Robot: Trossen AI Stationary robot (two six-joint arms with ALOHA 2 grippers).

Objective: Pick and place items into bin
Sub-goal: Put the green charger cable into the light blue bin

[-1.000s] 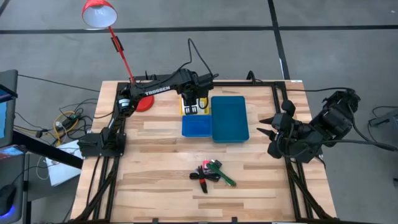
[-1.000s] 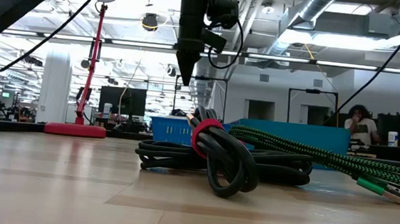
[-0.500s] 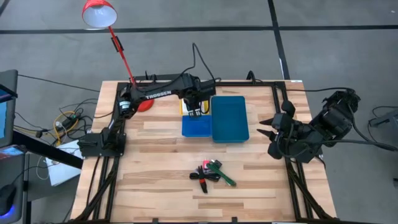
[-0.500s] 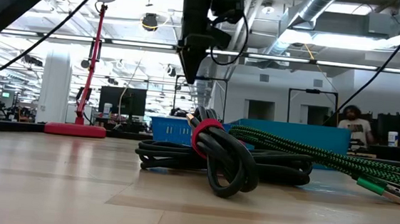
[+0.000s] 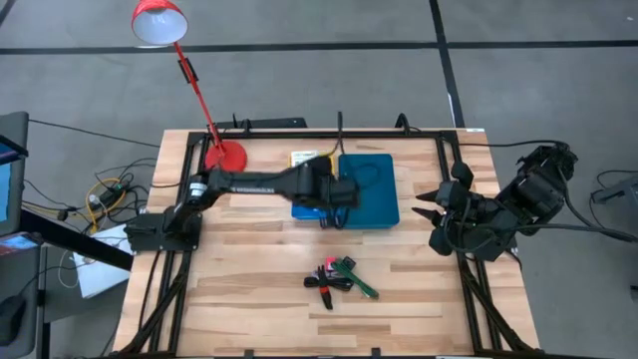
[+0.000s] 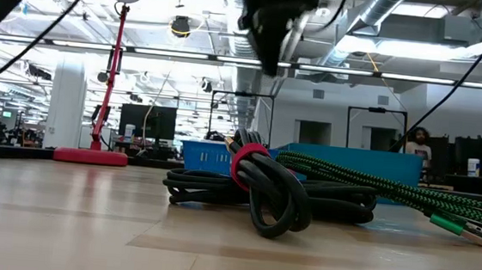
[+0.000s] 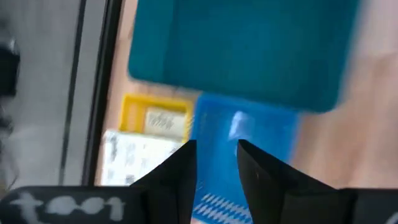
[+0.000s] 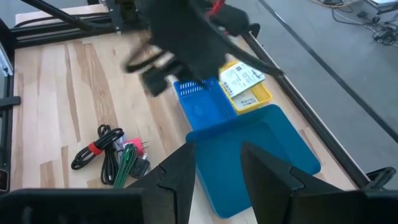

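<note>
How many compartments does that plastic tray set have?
3: a large teal compartment nearest the parked right arm, a small blue one beside it, and a small yellow one beyond the blue, with a white labelled box.

Both robot arms are looking dark and chunky. The left arm (image 5: 249, 183) is showing thin black cables near its claw. The right arm (image 5: 498, 214) is showing bulky rounded joints.

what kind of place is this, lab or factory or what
Most likely a robotics lab in an open-plan industrial workspace. The wooden table carries two arms on a black frame, with a red desk lamp standing at its back. Beyond it are exposed ceiling ducts, monitors and a person at a desk.
</note>
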